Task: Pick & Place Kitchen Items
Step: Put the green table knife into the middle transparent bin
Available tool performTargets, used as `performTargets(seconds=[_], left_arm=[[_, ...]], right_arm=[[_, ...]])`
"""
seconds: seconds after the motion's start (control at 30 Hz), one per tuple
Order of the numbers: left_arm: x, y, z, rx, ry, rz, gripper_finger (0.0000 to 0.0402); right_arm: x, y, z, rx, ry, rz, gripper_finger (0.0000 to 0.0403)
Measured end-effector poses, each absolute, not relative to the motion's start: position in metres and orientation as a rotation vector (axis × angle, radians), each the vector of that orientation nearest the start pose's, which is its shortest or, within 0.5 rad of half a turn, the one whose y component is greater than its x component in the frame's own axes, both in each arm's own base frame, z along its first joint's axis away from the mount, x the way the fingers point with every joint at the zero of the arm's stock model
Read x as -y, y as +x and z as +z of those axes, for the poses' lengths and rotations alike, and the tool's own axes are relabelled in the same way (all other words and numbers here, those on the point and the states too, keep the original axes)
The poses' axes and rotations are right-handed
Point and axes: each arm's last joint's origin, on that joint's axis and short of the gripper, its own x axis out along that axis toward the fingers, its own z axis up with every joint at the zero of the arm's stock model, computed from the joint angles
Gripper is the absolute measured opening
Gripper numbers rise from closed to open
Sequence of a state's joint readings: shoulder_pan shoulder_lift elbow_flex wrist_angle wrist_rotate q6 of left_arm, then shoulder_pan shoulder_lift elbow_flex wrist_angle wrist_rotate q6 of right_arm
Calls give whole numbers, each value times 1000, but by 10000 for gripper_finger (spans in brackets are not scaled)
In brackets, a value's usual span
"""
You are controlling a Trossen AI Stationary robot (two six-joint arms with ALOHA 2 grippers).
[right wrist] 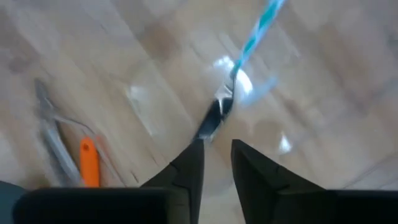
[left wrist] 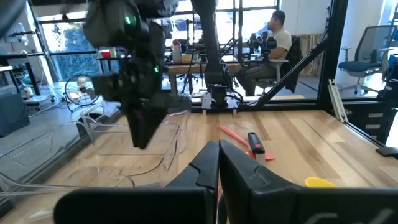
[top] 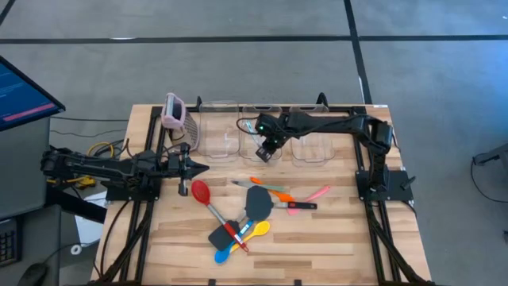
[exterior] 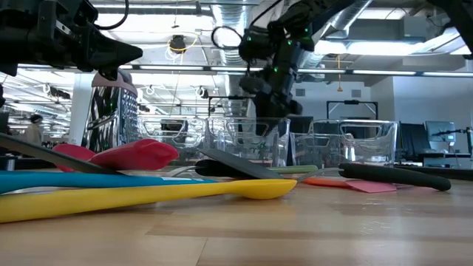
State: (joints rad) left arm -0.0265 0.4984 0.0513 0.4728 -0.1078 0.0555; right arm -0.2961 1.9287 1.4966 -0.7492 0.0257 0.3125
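Your right gripper [top: 266, 151] hung over the middle one of three clear bins [top: 220, 137] lined along the far edge of the desk [top: 333, 238]. Its two dark fingers [right wrist: 189, 163] stood a little apart with nothing between them. Just past their tips, in the right wrist view, a clear-teal utensil [right wrist: 249, 43] with a twisted teal handle and a small metal end lay free of the fingers, over the bin's clear floor; whether it rested there or was in the air you could not tell from that blurred view.

Your left gripper [top: 200, 168] waited near the left edge of the desk, its fingers [left wrist: 205, 168] pressed together and holding nothing, pointing toward the middle of the desk.

A pink-topped metal grater [top: 175, 114] stood upright at the far left corner, just beside the leftmost bin.

The rest of the kitchen items lay in a loose cluster toward the near middle of the desk. A red spoon [top: 202, 193] lay nearest your left gripper. A black spatula [top: 258, 202] sat at the centre, and a second black spatula [top: 221, 236] lay closer to the near edge, crossed by a red-handled tool [top: 236, 235]. A yellow spoon [top: 255, 231] and a blue spoon [top: 225, 254] overlapped there too. An orange spatula [top: 270, 191] and a pink spatula [top: 311, 195] lay toward the right of the cluster.
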Motion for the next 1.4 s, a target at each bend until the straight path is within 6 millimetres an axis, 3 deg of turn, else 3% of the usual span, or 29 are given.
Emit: performTargets(seconds=[0.27,0.53,0.83,1.0,1.23,1.4], left_arm=[[0,132,180,23,54,82,2],[0,132,180,22,43,81,2],[0,132,180,20,43,81,2],[0,132,180,19,43,81,2],[0,132,179,16,43,80,2],[0,132,180,19,43,80,2]], right_arm=[[95,391,250,-1151,220,-296,6],[47,395,261,-1220,16,-122,2],[7,385,268,-1288,-113,-172,1],[-15,372,299,-1169,-153,-165,1],[-46,340,355,-927,-207,-163,0],[-70,314,381,-827,-242,-145,0]])
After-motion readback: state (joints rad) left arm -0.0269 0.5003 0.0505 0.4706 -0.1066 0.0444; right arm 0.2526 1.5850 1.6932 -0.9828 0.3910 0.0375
